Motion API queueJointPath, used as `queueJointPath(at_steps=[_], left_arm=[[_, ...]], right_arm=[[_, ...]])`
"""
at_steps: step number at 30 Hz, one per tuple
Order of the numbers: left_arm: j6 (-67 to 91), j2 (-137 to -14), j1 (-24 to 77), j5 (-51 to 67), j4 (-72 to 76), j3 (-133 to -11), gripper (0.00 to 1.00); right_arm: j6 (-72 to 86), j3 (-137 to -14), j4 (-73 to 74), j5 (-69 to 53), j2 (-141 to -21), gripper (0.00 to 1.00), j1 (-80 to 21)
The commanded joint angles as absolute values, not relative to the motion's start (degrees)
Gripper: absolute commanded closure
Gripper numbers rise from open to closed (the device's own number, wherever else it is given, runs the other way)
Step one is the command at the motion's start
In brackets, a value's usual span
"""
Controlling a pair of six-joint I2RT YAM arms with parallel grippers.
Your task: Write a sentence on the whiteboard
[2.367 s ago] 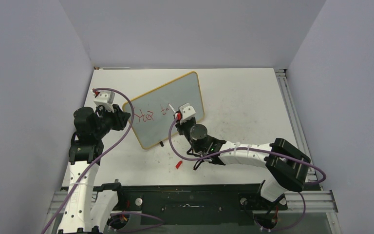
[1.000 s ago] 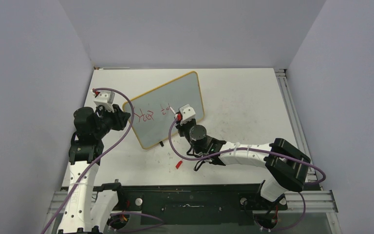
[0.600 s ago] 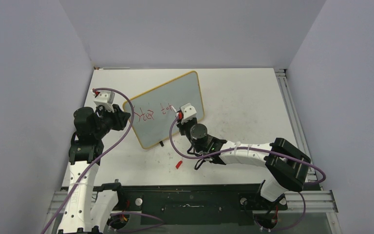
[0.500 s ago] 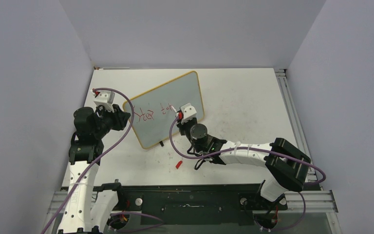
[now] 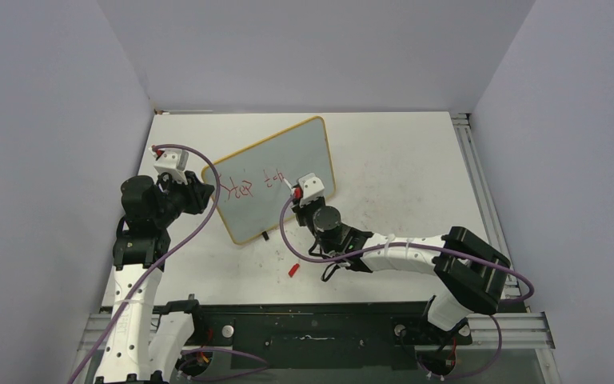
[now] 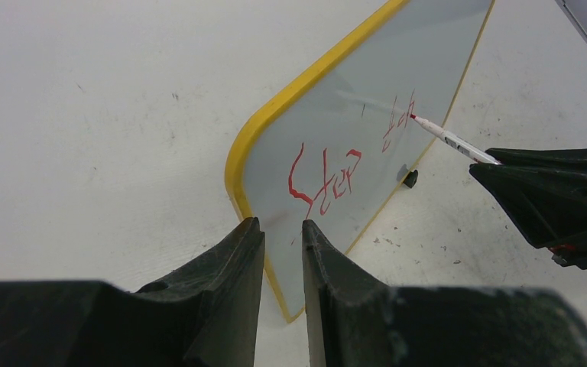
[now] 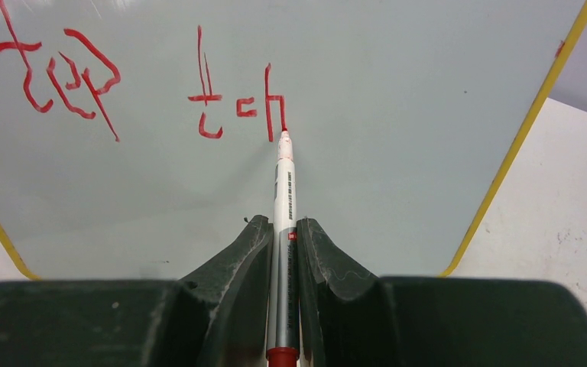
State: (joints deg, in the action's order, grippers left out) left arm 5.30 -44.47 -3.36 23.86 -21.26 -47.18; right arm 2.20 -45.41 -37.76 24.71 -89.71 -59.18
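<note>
A: Top view?
B: the whiteboard [image 5: 288, 152] is standing on the table [image 5: 392, 160]; the sentence [image 5: 244, 188] is just getting started.
A: Left wrist?
B: left gripper [image 6: 281, 229] is empty, near the board's yellow edge.
A: Right wrist?
B: right gripper [image 7: 284, 225] is clamping the marker [image 7: 284, 176], its tip touching the second word; most of the writing is looking undone.

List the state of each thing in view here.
Whiteboard: standing tilted, no edge gripped.
Sentence: unfinished, "Step" plus a few letters.
Marker: uncapped, tip on the whiteboard.
Cap: loose on the table.
Left claw: nearly shut, empty.
Right claw: shut on marker.
</note>
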Motion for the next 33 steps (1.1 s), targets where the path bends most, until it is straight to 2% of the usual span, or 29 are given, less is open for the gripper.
queueJointPath(at_steps=[1, 33], left_arm=[[5.0, -43.8, -3.3, 24.4, -20.2, -47.6, 0.77], [5.0, -43.7, -3.3, 24.4, -20.2, -47.5, 0.77]], right_arm=[[3.9, -44.1, -38.9, 25.4, -89.6, 0.95, -59.1], [-2.2, -51.3, -39.0, 26.0, -89.5, 0.95, -58.1]])
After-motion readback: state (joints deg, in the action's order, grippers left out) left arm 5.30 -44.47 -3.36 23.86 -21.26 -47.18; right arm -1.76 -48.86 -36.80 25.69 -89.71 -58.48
